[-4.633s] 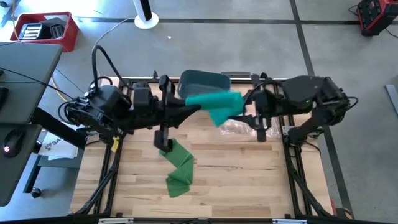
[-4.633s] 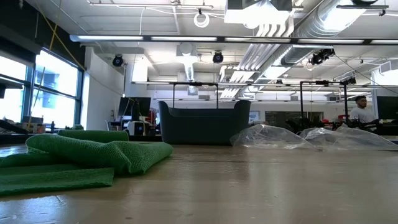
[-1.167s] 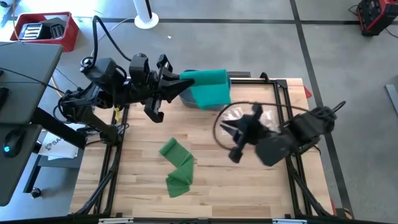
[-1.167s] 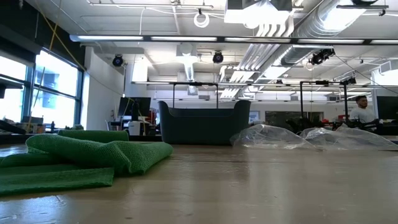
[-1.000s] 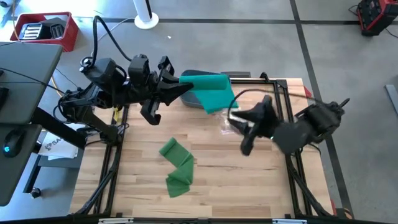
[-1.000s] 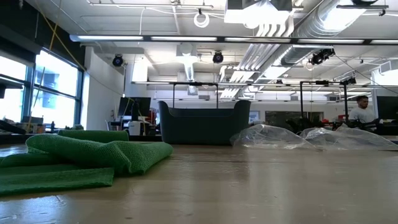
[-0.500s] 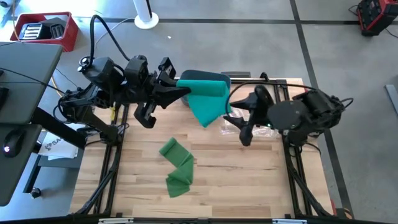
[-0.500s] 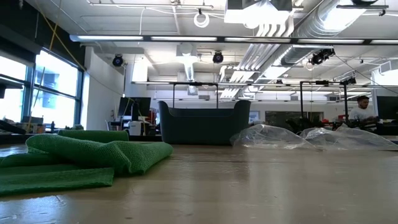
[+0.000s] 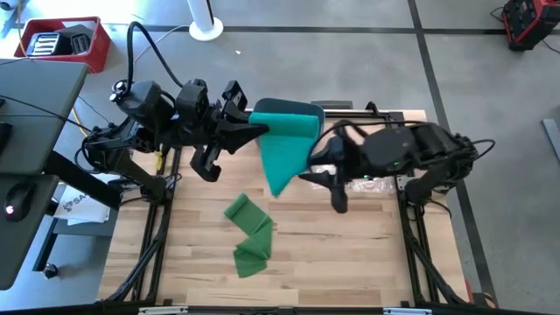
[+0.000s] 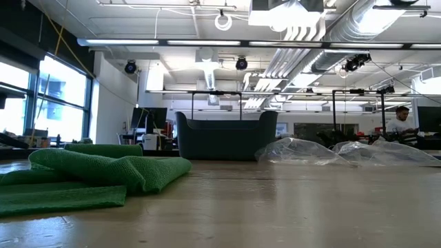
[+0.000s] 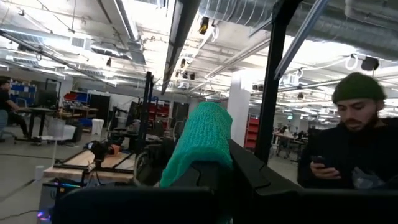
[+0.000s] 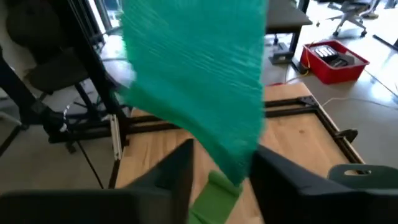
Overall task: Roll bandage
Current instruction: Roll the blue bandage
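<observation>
- Bandage [image 9: 284,149], a teal knitted strip, hangs in the air above the far middle of the wooden table [image 9: 350,254]; half a second ago its loose tail sat shorter and more bunched.
- Right gripper [image 9: 317,166] has swung in from the right and now straddles the tail's lower edge, fingers spread, not yet pinching.
- Left gripper [image 9: 259,129] stays pressed together on the bandage's upper end, so rolling can likely resume.
- Green cloth [image 9: 248,234] lies nearer, untouched.
</observation>
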Controlling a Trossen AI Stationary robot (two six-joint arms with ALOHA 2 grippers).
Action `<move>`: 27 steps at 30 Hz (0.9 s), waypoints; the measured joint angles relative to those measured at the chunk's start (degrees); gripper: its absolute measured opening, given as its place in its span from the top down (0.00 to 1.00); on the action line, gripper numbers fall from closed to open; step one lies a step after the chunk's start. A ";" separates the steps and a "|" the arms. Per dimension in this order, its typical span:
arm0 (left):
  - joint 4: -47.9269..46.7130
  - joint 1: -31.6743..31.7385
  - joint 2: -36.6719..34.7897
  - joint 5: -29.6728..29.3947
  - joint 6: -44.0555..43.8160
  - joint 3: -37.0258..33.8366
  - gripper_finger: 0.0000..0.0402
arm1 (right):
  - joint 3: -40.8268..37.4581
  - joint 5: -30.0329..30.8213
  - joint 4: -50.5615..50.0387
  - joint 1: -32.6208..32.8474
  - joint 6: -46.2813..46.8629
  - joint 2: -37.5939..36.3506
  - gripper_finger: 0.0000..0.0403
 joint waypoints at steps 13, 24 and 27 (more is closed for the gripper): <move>-9.70 4.56 -0.61 -2.46 1.96 -0.04 0.99 | -0.04 -0.83 9.72 7.41 0.28 2.04 0.99; -25.08 5.69 -0.44 -2.80 2.86 -0.04 0.99 | 0.07 10.45 28.49 13.42 -10.71 -0.59 1.00; -24.95 4.80 -0.44 -1.63 2.49 -0.04 0.99 | 0.15 16.72 29.83 13.97 -11.46 -2.06 1.00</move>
